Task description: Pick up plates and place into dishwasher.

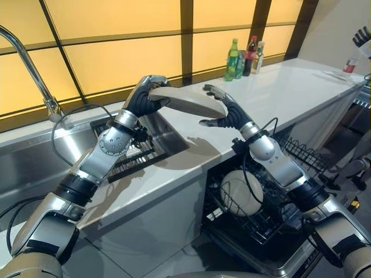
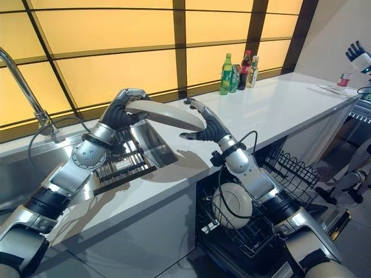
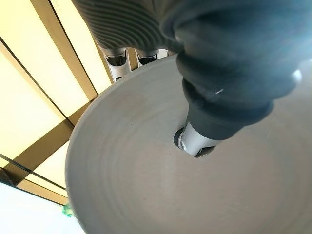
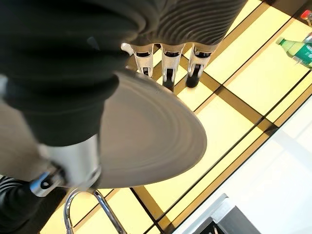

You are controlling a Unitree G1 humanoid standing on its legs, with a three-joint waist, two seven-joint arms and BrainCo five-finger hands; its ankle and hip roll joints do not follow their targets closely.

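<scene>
A round, pale grey ceramic plate (image 1: 186, 100) is held in the air between both hands, above the edge of the white desk (image 1: 290, 92) where it meets the stainless steel sink (image 1: 148, 139). The left hand (image 1: 145, 95) reaches up from the sink side with its arm bent, fingers curled over the plate's rim and thumb pressed against its face, clamped on it. The right hand (image 1: 223, 111) comes in from the opposite side, forearm angled up from over the open dishwasher; its fingers lie above the plate's edge and its thumb below, closing on the rim. The plate sits tilted, nearly flat. Below the right arm, a second white round plate (image 1: 240, 192) stands in the black wire dishwasher rack (image 1: 264, 223).
</scene>
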